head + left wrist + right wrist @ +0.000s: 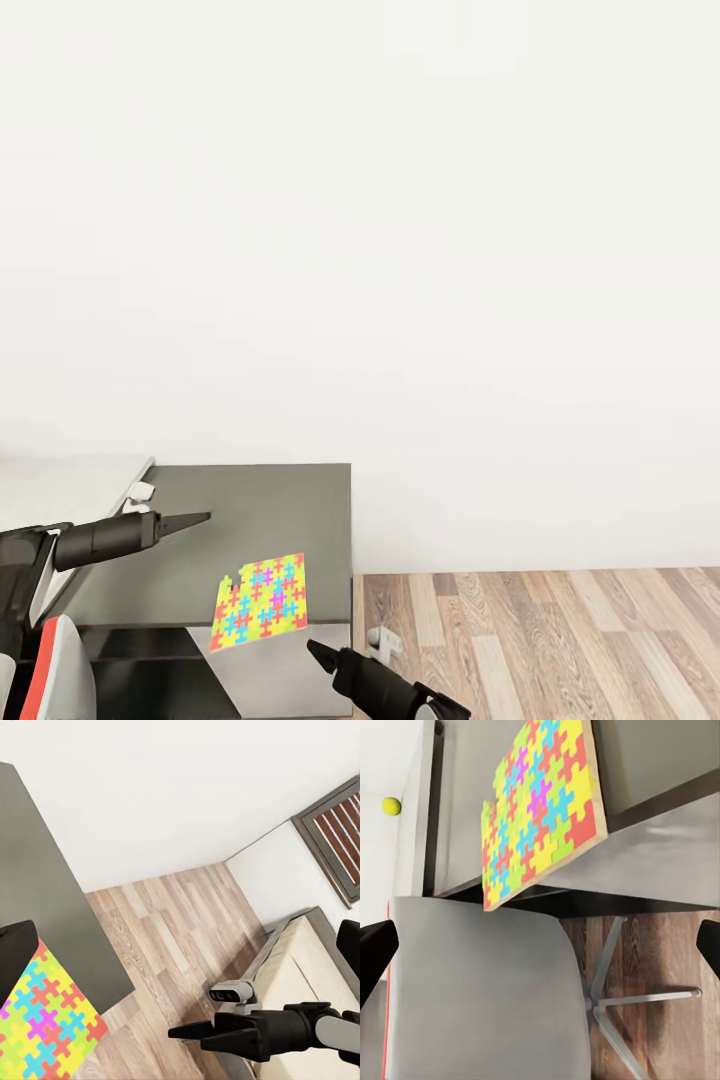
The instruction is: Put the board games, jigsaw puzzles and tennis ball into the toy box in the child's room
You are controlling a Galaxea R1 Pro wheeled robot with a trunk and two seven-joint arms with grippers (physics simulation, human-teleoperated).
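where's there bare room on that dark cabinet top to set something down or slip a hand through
Free: the dark cabinet top between the wall and the jigsaw puzzle, though the left gripper reaches over its left part. Crowded: the front edge, where the puzzle overhangs above the grey chair and the right gripper sits close.
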